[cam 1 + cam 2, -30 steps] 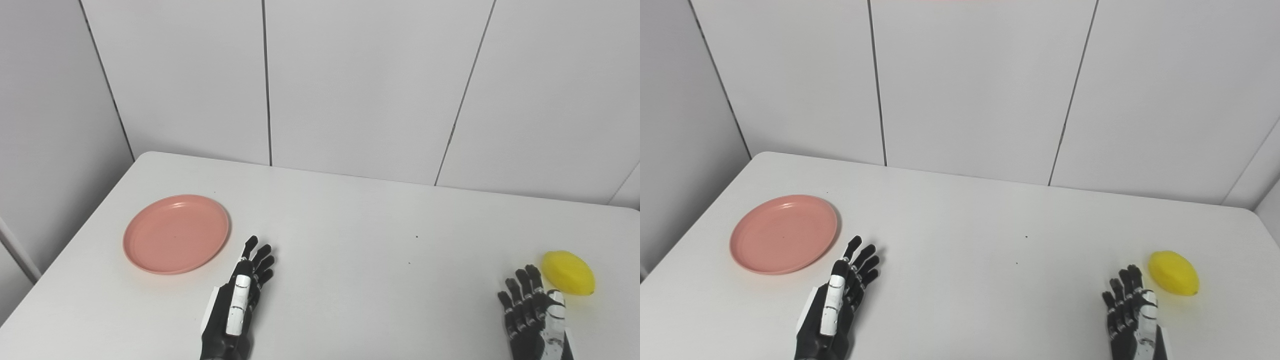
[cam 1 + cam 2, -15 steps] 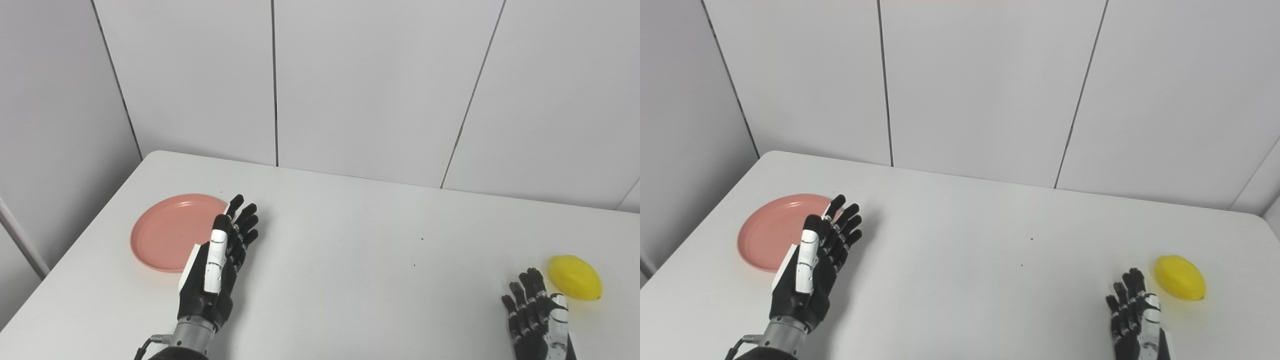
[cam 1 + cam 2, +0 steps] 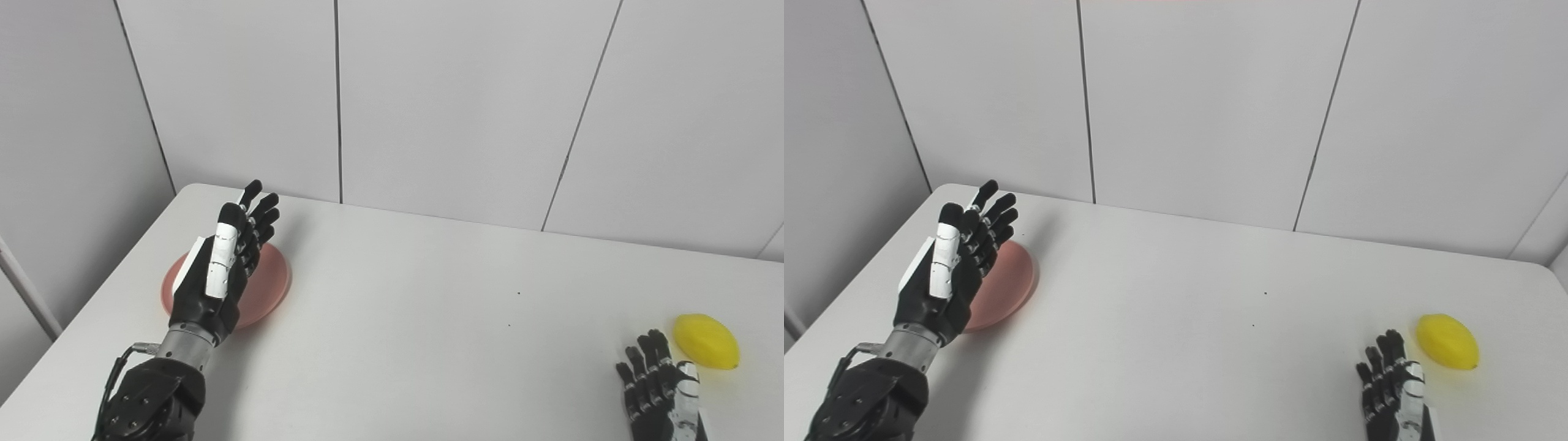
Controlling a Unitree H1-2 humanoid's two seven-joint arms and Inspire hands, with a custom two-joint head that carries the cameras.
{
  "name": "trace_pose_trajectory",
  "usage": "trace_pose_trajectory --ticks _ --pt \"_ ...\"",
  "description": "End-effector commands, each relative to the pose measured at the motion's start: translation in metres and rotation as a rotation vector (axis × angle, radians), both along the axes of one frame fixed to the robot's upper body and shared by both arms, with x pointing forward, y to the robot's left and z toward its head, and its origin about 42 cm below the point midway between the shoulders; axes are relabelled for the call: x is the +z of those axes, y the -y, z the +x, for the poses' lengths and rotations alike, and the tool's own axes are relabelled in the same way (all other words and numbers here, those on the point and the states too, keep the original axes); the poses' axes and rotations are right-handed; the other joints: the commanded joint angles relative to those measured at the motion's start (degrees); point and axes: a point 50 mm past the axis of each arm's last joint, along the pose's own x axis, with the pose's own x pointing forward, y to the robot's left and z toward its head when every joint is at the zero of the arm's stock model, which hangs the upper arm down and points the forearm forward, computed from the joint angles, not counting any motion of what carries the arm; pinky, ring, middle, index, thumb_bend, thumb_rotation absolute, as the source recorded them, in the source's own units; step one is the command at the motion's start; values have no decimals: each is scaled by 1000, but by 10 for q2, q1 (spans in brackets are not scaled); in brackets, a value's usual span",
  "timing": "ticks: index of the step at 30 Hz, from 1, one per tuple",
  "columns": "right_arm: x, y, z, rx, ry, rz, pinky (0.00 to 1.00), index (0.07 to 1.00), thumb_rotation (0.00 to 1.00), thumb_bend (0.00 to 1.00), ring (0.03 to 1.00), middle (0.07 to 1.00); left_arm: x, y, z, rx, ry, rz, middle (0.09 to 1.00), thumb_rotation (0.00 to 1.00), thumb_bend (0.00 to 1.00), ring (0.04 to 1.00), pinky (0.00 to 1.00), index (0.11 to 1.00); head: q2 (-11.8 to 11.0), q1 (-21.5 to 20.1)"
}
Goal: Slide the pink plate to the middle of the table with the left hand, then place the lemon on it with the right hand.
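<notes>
Table (image 3: 398, 318) at 6 o'clock looks like smooth matt white laminate, barely any shine. The pink plate (image 3: 269, 288) over at 9 reads as plastic, satin finish. Lemon (image 3: 706, 341) at 4 has a dull, slightly pebbly skin. Both hands, left hand (image 3: 217, 269) and right hand (image 3: 658, 392), are black hard plastic with glossy white inserts, and the left wrist is brushed metal.

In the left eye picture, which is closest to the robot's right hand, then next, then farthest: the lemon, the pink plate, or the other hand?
From the right hand, at the bottom right:
1. Lemon, just beyond it to the right.
2. Pink plate, far over on the table's left side.
3. Left hand, raised over the plate, covering much of it. These last two overlap, so their order is nearly a tie.
</notes>
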Motion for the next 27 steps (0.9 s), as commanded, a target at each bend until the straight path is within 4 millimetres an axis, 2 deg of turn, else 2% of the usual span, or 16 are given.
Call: trace_pose_trajectory --ticks 1,8,13,19,22,27 --pt "-9 3 -8 -14 -30 5 1000 971 996 681 1000 995 22 -18 12 -6 119 31 956 1000 956 967 996 977 1 1" --pt "-8 4 -8 -17 -38 4 1000 973 1000 667 1000 996 31 -61 33 -22 113 -26 956 994 972 959 968 970 1 1" --pt "-9 7 -8 -10 -36 -7 1000 978 1000 676 1000 1000 38 -78 43 -24 95 -54 949 990 981 952 950 974 1 4" --pt "-9 8 -9 -8 -37 3 1000 983 1000 661 1000 1000 44 -95 51 -49 97 -50 964 1000 972 965 981 996 1 5" --pt "-10 8 -8 -12 -38 0 1000 984 1000 668 1000 1000 48 -106 57 -39 115 -61 934 997 983 940 962 994 0 5" --pt "-9 8 -9 -12 -40 6 1000 988 995 675 1000 1000 51 -125 65 -24 130 -58 948 1000 986 941 918 1000 1 5"
